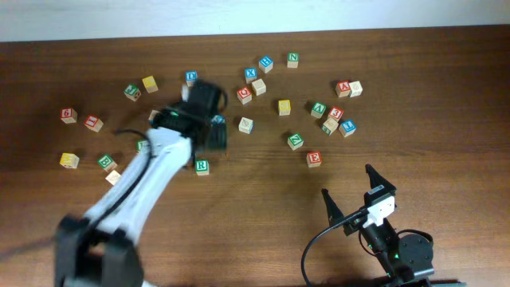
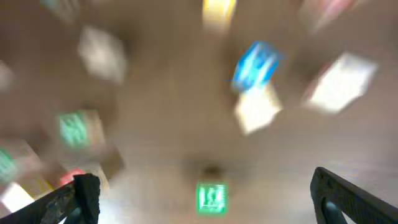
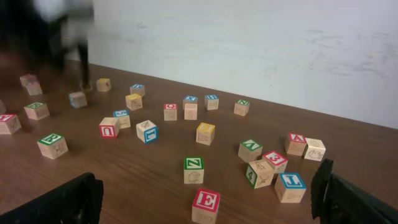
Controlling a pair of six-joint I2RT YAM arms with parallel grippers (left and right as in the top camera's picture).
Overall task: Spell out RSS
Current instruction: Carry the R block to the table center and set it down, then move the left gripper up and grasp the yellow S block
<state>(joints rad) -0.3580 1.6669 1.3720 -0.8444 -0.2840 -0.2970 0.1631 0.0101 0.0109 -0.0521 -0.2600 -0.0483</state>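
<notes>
The green-and-white R cube (image 1: 202, 166) sits on the table just in front of my left gripper (image 1: 213, 134). In the blurred left wrist view the R cube (image 2: 211, 198) lies low between the wide-open fingers of the left gripper (image 2: 205, 208), which holds nothing. Yellow-faced cubes lie at the far left (image 1: 150, 84), the left edge (image 1: 69, 160) and the centre (image 1: 284, 107). My right gripper (image 1: 357, 199) is open and empty near the front right. In the right wrist view its fingers (image 3: 205, 202) are spread, with the R cube (image 3: 52, 145) at the left and a yellow cube (image 3: 206, 132) mid-table.
Many other lettered cubes lie scattered: a green Z (image 1: 296, 140), a red E (image 1: 314, 159), a blue cube (image 1: 347, 127), a red cube (image 1: 93, 123) and a green B (image 1: 106, 162). A white wall (image 3: 249, 50) backs the table.
</notes>
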